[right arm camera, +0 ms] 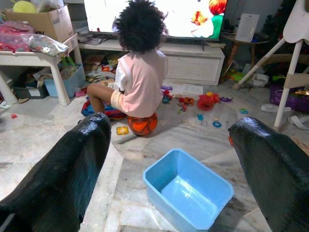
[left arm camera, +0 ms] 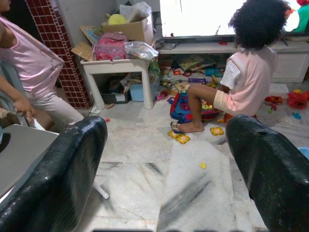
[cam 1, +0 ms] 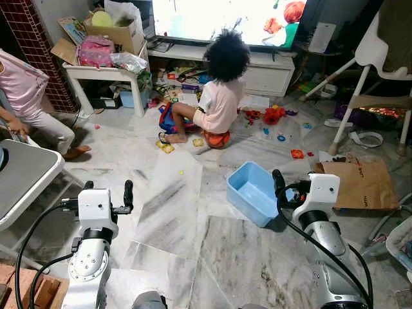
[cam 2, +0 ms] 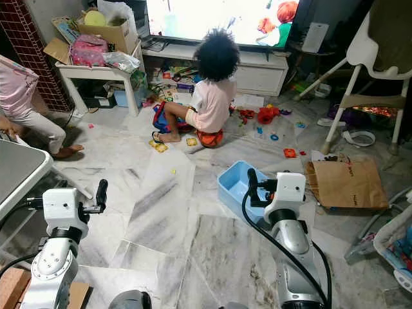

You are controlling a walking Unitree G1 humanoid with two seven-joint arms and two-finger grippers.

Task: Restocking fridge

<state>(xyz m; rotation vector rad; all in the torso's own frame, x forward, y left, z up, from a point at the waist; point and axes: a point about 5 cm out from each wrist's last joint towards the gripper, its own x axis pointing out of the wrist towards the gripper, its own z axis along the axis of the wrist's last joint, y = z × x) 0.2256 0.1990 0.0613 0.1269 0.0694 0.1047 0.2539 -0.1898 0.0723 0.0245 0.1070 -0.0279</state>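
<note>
Claws, two, both held out over the marble floor (cam 1: 187, 212). Left claw (cam 1: 107, 191): fingers spread wide, nothing between them. Right claw (right arm camera: 169, 159): fingers likewise wide apart, nothing held; in the head views one finger is hidden behind the wrist housing.

Blue plastic bin (right arm camera: 188, 188): on the floor just ahead of and below the right claw, open side up, tilted; interior bare as far as visible, near corner cut off by the frame edge in the right wrist view.

Child (cam 1: 222, 87): seated on the floor well beyond both claws, back turned, on an orange ball (right arm camera: 142, 124) mostly hidden beneath them. Small toys (cam 1: 270, 116) scattered around, too small to identify singly.

Television (cam 1: 225, 19): beyond the child, screen overexposed, top cut off.

White counter (left arm camera: 116, 67): beyond the left claw, carrying a cardboard box (left arm camera: 128, 29) and bagged items, contents unclear.

Second person (left arm camera: 34, 72): seated beside the left claw's line of sight, partly out of frame.

Brown paper bag (cam 1: 360, 183): flat on the floor just beside the right claw.

High chair (cam 1: 380, 71): beyond the bag, top cropped.

Fridge: cannot be made out.
</note>
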